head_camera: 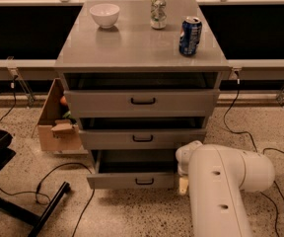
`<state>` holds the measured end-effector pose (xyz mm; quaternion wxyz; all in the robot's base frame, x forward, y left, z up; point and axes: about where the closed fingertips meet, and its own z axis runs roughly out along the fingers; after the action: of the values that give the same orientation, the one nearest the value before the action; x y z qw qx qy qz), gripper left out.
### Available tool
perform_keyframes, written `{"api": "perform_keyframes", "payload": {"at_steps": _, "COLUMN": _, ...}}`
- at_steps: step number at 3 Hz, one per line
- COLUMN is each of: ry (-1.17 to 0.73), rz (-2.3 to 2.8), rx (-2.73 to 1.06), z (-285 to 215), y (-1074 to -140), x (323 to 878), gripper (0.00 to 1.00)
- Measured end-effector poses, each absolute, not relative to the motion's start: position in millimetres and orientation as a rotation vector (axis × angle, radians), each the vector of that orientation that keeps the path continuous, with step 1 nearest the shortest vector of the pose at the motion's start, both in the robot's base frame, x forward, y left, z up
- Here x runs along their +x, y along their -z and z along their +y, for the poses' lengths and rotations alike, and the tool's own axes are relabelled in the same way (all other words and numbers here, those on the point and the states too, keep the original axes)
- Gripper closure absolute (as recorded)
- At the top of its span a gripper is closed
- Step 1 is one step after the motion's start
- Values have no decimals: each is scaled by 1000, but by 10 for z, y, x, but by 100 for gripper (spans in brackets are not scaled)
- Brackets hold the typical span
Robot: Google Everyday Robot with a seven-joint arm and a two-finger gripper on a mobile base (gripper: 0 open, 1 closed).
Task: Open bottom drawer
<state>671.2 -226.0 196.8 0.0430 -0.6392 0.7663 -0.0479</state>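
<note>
Grey cabinet [132,48] centre, three drawers. White robot arm [226,191] near right. Bottom drawer [132,180] lowest, pulled out toward near side, grey inside showing. Cardboard box [53,132] left. White bowl [104,15], blue can [190,35] on top. Gripper [183,184] at drawer's right end, mostly hidden; grip state cannot tell.

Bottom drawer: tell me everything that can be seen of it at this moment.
The bottom drawer is grey and flat-fronted, the shortest front of the three, with a small black bar handle at its centre. It stands pulled out, forward of the middle drawer above, showing a plain grey inside. It sits level, just above the speckled floor. The gripper is at its right front corner; whether they touch cannot be told.
</note>
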Motion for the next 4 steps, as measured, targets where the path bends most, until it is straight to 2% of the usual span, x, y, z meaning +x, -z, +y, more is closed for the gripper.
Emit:
{"api": "perform_keyframes", "payload": {"at_steps": 1, "ry": 131, "rz": 2340, "rx": -1971, "z": -2223, "y": -1852, "x": 6543, "gripper": 0}}
{"api": "perform_keyframes", "payload": {"at_steps": 2, "ry": 109, "rz": 2334, "rx": -1938, "z": -2201, "y": -1743, "x": 6168, "gripper": 19}}
{"api": "perform_keyframes", "payload": {"at_steps": 3, "ry": 96, "rz": 2328, "rx": -1949, "z": -2165, "y": -1695, "x": 5950, "gripper": 47}}
{"api": "perform_keyframes", "payload": {"at_steps": 4, "ry": 96, "rz": 2328, "rx": -1949, "z": -2165, "y": -1695, "x": 5950, "gripper": 33}}
